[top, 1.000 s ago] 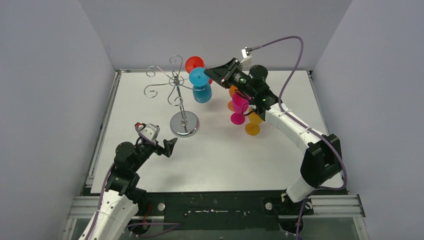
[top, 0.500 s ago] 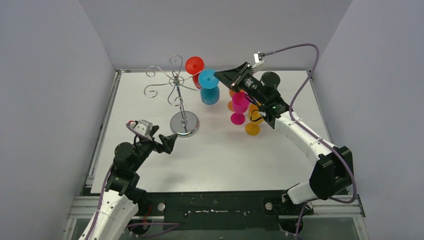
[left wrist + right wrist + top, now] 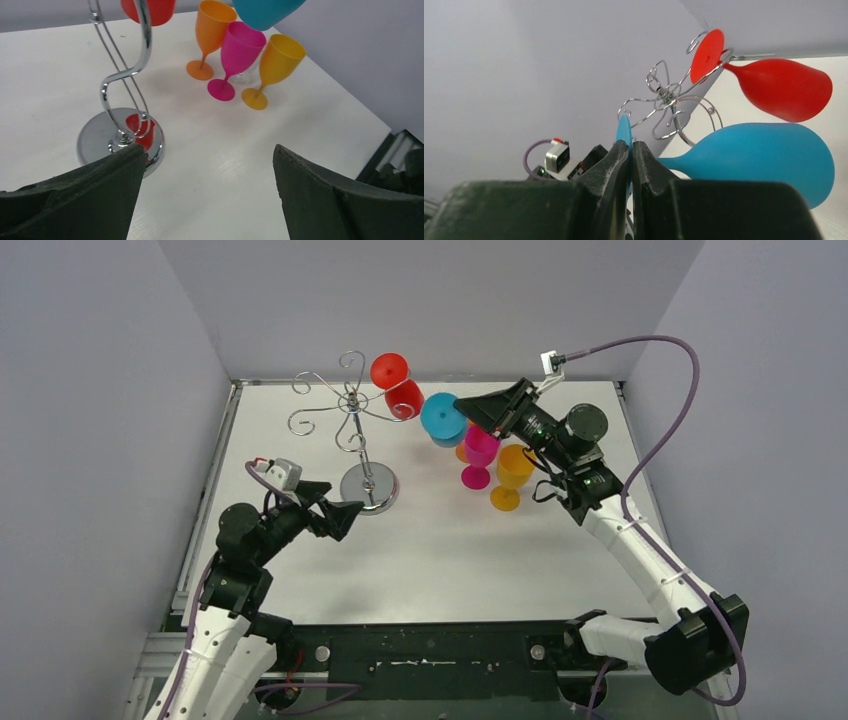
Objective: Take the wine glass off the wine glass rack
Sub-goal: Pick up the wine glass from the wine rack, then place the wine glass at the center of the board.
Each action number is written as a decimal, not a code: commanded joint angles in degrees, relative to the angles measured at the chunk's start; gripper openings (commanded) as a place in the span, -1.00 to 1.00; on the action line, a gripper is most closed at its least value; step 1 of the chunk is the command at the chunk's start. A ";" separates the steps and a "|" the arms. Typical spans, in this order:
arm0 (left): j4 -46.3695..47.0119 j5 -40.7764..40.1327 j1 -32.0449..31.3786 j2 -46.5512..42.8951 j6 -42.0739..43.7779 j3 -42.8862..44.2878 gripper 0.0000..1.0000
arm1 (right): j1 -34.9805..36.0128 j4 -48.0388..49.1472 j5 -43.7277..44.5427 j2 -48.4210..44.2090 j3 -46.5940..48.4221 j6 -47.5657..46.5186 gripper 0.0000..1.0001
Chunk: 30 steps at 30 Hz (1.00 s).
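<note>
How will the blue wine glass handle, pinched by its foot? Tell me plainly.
Probably light: the right fingers hold the blue wine glass upside down by its thin foot alone. It may pivot or slip, since the bowl hangs far below that narrow pinch. Smooth, opaque, plastic-looking, so likely not fragile.

In the overhead view the rack (image 3: 368, 488) stands left of centre on the table (image 3: 450, 560). A hanging glass (image 3: 403, 398) is on its right-hand arm. Just right of that, clear of the rack, the wine glass (image 3: 443, 418) is in the right gripper (image 3: 466, 402). A cluster of glasses (image 3: 480, 448) stands below it. The left gripper (image 3: 345, 502) lies lower left of the rack's base.
</note>
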 commanded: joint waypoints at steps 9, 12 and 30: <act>24.94 19.60 -0.64 1.06 -29.24 -2.70 0.68 | 12.17 -11.28 -8.43 -7.47 -3.81 -28.21 -1.00; 28.66 18.26 -2.09 1.37 -32.66 -3.47 0.63 | 15.37 -12.33 -7.83 -7.18 -5.30 -30.62 -1.00; 31.32 9.88 -22.37 13.26 -27.17 -3.40 -0.14 | 17.21 -3.26 -13.80 -8.74 -13.17 -28.26 -1.00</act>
